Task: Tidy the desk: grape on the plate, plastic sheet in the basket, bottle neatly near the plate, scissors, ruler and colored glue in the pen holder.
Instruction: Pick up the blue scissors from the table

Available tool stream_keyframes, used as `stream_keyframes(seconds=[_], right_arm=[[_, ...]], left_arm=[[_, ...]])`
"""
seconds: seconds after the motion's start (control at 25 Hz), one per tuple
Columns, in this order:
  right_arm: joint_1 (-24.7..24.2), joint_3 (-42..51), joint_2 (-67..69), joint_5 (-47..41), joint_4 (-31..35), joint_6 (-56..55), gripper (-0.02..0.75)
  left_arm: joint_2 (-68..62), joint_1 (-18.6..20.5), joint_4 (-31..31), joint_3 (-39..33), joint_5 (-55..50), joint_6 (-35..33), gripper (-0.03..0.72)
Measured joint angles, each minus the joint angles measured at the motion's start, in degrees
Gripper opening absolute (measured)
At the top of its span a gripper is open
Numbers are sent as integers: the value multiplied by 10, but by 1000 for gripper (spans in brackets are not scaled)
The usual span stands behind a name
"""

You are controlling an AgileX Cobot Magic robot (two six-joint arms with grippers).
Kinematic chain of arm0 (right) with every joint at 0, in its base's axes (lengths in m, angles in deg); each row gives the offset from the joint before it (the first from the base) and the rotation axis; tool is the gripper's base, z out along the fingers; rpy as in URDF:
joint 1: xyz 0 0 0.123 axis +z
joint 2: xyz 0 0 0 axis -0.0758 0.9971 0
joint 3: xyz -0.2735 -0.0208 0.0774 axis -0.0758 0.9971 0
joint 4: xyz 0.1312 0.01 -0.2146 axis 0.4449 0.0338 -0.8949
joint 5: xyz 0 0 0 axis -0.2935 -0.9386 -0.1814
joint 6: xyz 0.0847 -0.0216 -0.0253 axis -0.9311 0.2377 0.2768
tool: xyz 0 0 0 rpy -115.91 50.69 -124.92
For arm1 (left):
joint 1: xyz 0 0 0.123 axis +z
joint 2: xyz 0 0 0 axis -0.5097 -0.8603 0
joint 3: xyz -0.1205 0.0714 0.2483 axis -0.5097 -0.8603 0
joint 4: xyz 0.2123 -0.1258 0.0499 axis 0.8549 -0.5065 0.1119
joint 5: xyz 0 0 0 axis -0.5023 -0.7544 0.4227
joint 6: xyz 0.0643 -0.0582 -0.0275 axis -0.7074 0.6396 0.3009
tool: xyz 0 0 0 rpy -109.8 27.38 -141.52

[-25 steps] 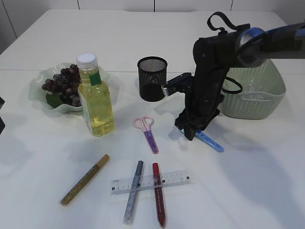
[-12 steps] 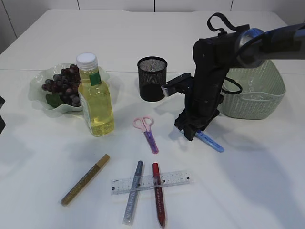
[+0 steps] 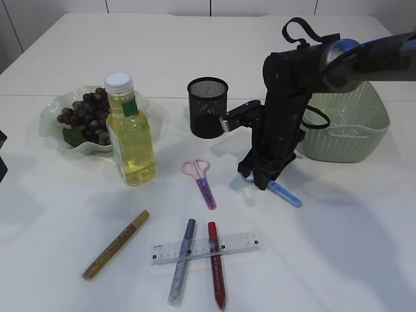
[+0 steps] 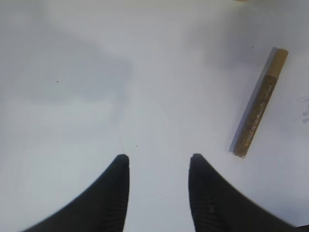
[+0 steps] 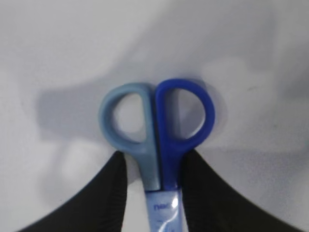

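Pinching the blue plastic scissors (image 5: 159,159) just below their two loop handles, one pale, one deep blue, the right gripper (image 5: 154,166) holds them on the white table (image 3: 338,247) near the black mesh pen holder (image 3: 207,107); the left gripper (image 4: 158,162) hovers spread

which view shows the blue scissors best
The right wrist view: the blue scissors fill it, both handle loops clear, the right gripper closed on the shank just below them. The exterior view shows only the blade end and part of the pale loop poking out under the arm. The left wrist view misses them.

White table (image 3: 78,39), bottle (image 3: 130,133), plate (image 3: 51,125), pen holder (image 3: 207,107), basket (image 3: 354,140), ruler (image 3: 237,244), pink scissors (image 3: 202,180)
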Motion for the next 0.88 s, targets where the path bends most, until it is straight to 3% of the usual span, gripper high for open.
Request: stream_keyframes(seconds=[0.08, 0.2, 0.48, 0.88], right_arm=[[0, -1, 1, -2, 0, 0, 228], [0, -2, 1, -3, 0, 0, 194], [0, -5, 1, -8, 9, 0, 191], [0, -76, -11, -56, 82, 3, 188]], left_arm=[[0, 0, 0, 0, 0, 0, 298], [0, 0, 0, 0, 1, 0, 298], [0, 0, 0, 0, 2, 0, 296], [0, 0, 0, 0, 3, 0, 289]])
